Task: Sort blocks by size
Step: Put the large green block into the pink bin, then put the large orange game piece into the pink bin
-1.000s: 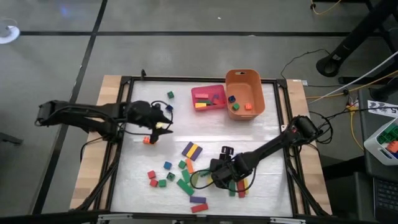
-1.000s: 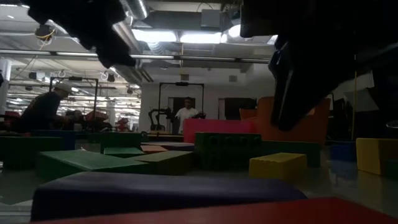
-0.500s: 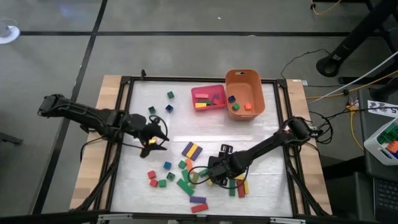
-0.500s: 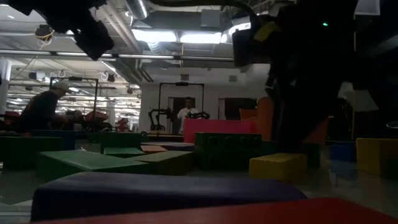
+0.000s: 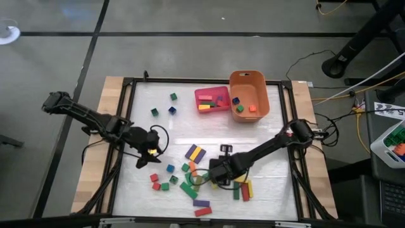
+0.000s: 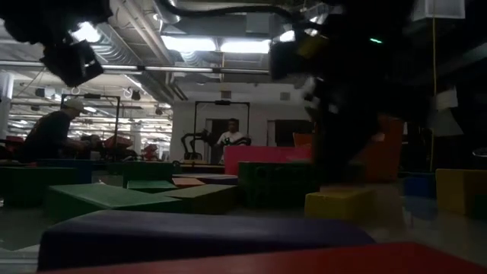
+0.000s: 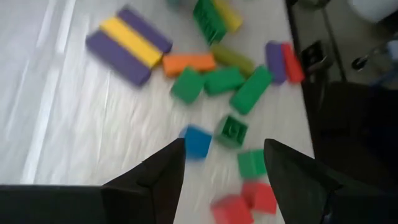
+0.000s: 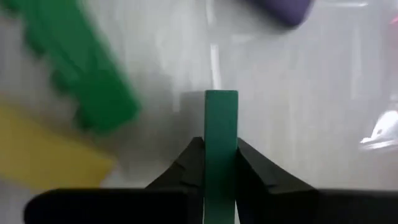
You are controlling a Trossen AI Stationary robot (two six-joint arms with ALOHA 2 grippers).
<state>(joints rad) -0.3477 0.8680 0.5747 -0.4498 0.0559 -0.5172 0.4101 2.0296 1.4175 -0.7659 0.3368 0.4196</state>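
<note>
The right gripper point(image 8: 214, 163) is pinching a thin green block point(image 8: 221, 146) between its two fingers, which are pressing flat against the block's sides; the block is sticking out forward past the fingertips above the white table surface point(image 8: 298, 93). In the high view this right gripper point(image 5: 212, 175) is hanging over the loose cluster of blocks, just on the near-edge side of the purple-and-yellow striped group point(image 5: 195, 152), which serves as the landmark here. The left gripper point(image 7: 221, 163) is holding nothing, its fingers spread apart, and it is looking down on a blue cube point(image 7: 198, 140), a green studded cube point(image 7: 232, 129) and red cubes point(image 7: 245, 202). In the high view the left gripper point(image 5: 150, 152) is sitting to the left of the striped group, with the blue cube point(image 5: 170, 168) between the two. Beyond the striped group, toward the far edge of the table, the pink tray point(image 5: 212, 100) and the orange tub point(image 5: 249, 95) are sitting side by side, each holding several blocks. Three small cubes are lying left of the pink tray, well apart from the cluster.
</note>
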